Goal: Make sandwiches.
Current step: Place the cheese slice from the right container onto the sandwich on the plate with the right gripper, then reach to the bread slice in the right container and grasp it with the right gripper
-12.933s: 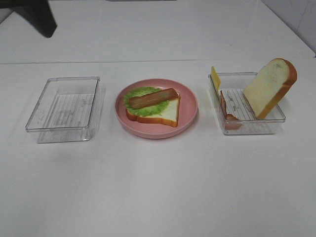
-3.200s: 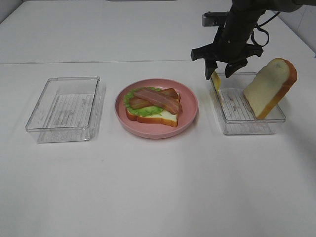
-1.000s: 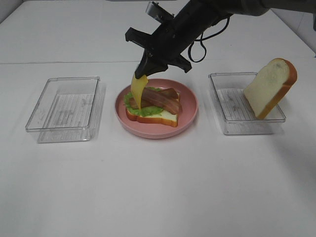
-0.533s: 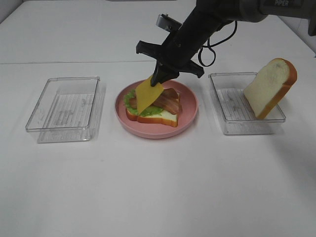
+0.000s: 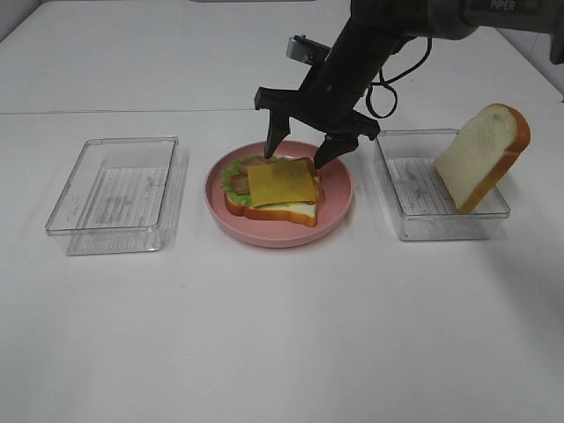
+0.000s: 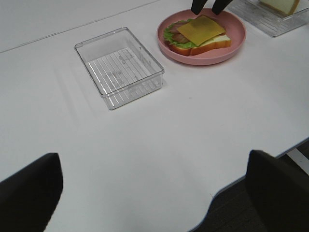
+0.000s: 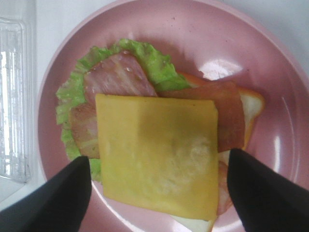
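Yellow cheese (image 5: 281, 182) lies flat on top of the open sandwich (image 5: 271, 196) in the round pink plate (image 5: 338, 201) at mid-counter, covering bacon strips (image 7: 116, 75), frilly green lettuce (image 7: 155, 63) and the bottom bread slice (image 5: 298, 211). The right tool (image 5: 300, 151) hangs just above the plate's far side with its jaws spread wide, one fingertip (image 5: 271, 144) to each side of the cheese and nothing between them. A second bread slice (image 5: 481, 156) leans upright against the far corner of the clear plastic tray (image 5: 441, 228) on the right, well apart from the plate. Another clear tray (image 5: 113, 194) sits on the left of the white counter (image 5: 282, 335). The word "PIPER" reads in white on the dark arm at the top edge of the high view. The right wrist camera looks straight down on the cheese and shows pink bacon ends poking out past its edges, a detail also seen from above. The left wrist camera takes in plate, left tray and the counter's near edge from far off; the left tool (image 6: 154, 193) is released, its two dark fingers (image 6: 29, 193) spread at the frame's corners.
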